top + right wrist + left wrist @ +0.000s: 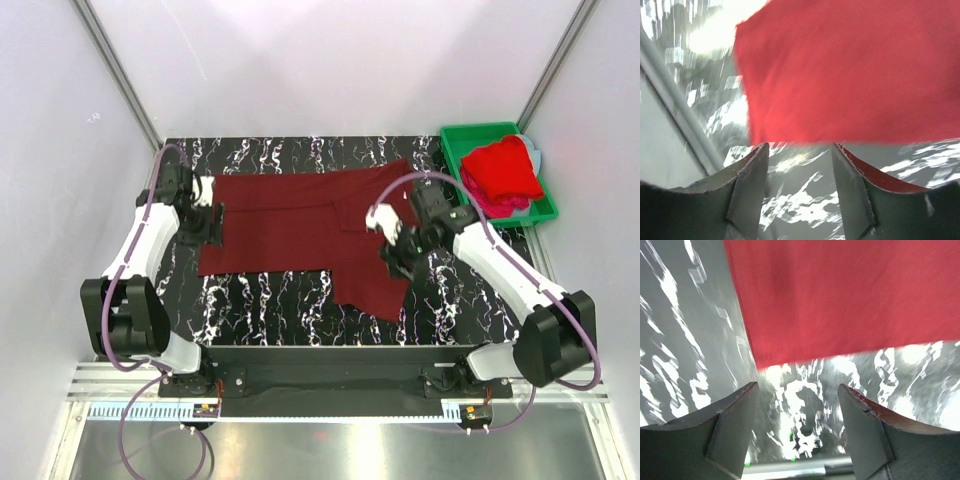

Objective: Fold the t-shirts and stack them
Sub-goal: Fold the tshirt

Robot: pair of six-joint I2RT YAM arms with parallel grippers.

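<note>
A dark maroon t-shirt (300, 225) lies spread flat across the middle of the black marbled table (270, 300), one sleeve reaching toward the near right. My left gripper (212, 222) hovers at the shirt's left edge. In the left wrist view it (797, 387) is open with only table between the fingers, and a corner of the shirt (840, 300) lies just ahead. My right gripper (393, 255) is over the shirt's right part. It (799, 146) is open and holds nothing, with the shirt's edge (850, 75) right at its fingertips. More t-shirts, bright red (503, 168) over pink (500, 205), are piled in a bin.
The green plastic bin (455, 140) sits at the table's far right corner. White walls with metal frame posts close in the back and sides. A metal rail (675, 115) runs along the left of the right wrist view.
</note>
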